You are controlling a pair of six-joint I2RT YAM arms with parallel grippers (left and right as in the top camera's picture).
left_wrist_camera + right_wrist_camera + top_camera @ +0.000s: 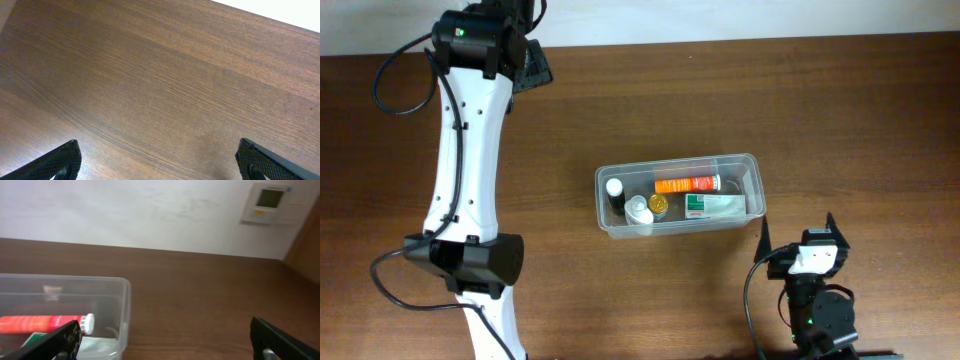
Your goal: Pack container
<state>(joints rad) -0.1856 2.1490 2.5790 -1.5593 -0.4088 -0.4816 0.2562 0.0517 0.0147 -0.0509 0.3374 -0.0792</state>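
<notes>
The container (640, 168), a clear, shallow plastic tub, stands near the centre of the table (840, 100), long side running left to right. Inside lie an orange tube (685, 185) with a white cap along the far wall and a white-and-green pack (712, 206) along the near wall. At the left end are a dark bottle (614, 189) with a white cap, a white bottle (638, 211) and a gold-capped jar (659, 204), packed close together. The left tool (162, 162) is over bare wood at the far left of the table, well apart from the container, fingers spread wide, nothing between them. The right tool (167, 342) is near the container's near right corner, not touching it, fingers likewise spread and empty.
</notes>
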